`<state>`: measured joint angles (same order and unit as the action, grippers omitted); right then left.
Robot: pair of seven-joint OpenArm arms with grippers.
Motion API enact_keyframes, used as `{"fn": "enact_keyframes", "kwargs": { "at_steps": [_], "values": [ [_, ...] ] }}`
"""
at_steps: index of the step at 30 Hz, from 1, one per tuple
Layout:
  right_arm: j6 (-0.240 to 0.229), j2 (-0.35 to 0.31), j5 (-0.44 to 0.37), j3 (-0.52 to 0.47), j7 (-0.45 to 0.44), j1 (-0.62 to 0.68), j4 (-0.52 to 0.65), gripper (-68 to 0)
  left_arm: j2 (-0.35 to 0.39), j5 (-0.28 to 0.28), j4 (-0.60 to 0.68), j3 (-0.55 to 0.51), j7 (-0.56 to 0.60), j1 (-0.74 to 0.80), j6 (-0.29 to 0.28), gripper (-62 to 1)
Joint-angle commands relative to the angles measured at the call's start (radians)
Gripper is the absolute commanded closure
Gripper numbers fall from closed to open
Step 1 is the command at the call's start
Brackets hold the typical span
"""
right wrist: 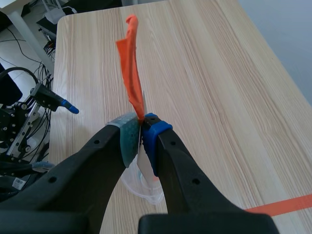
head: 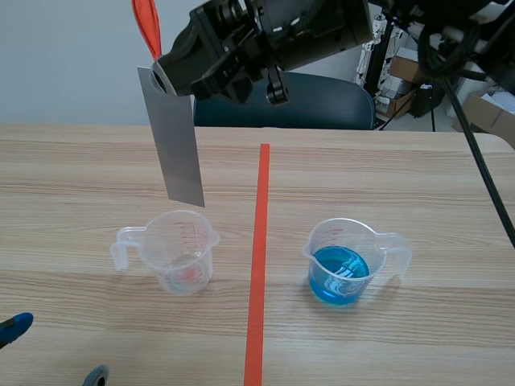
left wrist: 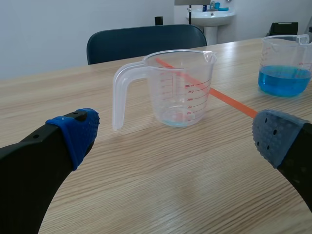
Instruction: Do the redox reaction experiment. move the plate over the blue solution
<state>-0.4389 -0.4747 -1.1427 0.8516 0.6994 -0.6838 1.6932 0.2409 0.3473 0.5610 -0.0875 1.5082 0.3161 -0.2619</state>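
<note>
plate [head: 179,145]: grey, thin, hanging upright over the left half of the desk, lower edge near the far rim of the empty measuring cup [head: 181,251] and clear of it; pinched at its top edge in the right gripper [head: 165,72], pads [right wrist: 127,139] pressed tight on the sheet, an orange tag [head: 146,24] sticking up above the grip; judged as the carrying step, lifted but not yet over the blue solution [head: 338,277]; calls next for a sideways sweep to the right, across the orange-red tape line [head: 259,257] down the desk's middle, lower edge kept above both rims, then a stop centred over the blue cup [head: 354,249] on the right half; likely to sway, being thin and held by one end, so better done slowly.

at the near left corner, left gripper [left wrist: 178,136] spread wide, holding nothing, low over the desk and facing the empty cup, well apart from the plate; in the way, only the rims of the two cups, to be cleared by height; handle of the blue cup turned toward the right edge; beyond the far edge, a dark blue chair [head: 322,100]; past the far right corner, cardboard boxes [head: 491,112].
</note>
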Motion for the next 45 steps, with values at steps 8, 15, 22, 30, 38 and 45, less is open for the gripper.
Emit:
{"fn": "enact_keyframes", "kwargs": {
  "at_steps": [8,15,22,30,38,45],
  "values": [
    [-0.1,-0.181,-0.145,-0.022,-0.051,-0.029,0.076,-0.6,0.01,-0.01,0.01,-0.001,0.046,-0.001,0.005,-62.3],
    [-0.163,-0.335,-0.175,-0.022,-0.143,-0.038,0.084,-0.6,0.01,-0.01,0.01,-0.001,0.046,-0.001,0.005,-62.3],
    [-0.266,-0.5,-0.237,-0.022,-0.229,-0.05,0.084,-0.6,0.01,-0.01,0.01,-0.001,0.046,-0.003,0.005,-62.3],
    [-0.307,-0.687,-0.28,-0.022,-0.32,-0.05,0.084,-0.6,0.026,-0.01,0.01,-0.001,0.046,0.005,0.005,-62.3],
    [-0.307,-0.849,-0.28,-0.022,-0.405,-0.044,0.084,-0.6,0.12,-0.014,0.011,-0.001,0.046,0.07,0.005,-62.3],
    [-0.307,-0.912,-0.238,-0.021,-0.453,0.0,0.084,-0.6,0.233,-0.06,0.086,-0.001,0.046,0.183,0.005,-62.3]
  ]
}}
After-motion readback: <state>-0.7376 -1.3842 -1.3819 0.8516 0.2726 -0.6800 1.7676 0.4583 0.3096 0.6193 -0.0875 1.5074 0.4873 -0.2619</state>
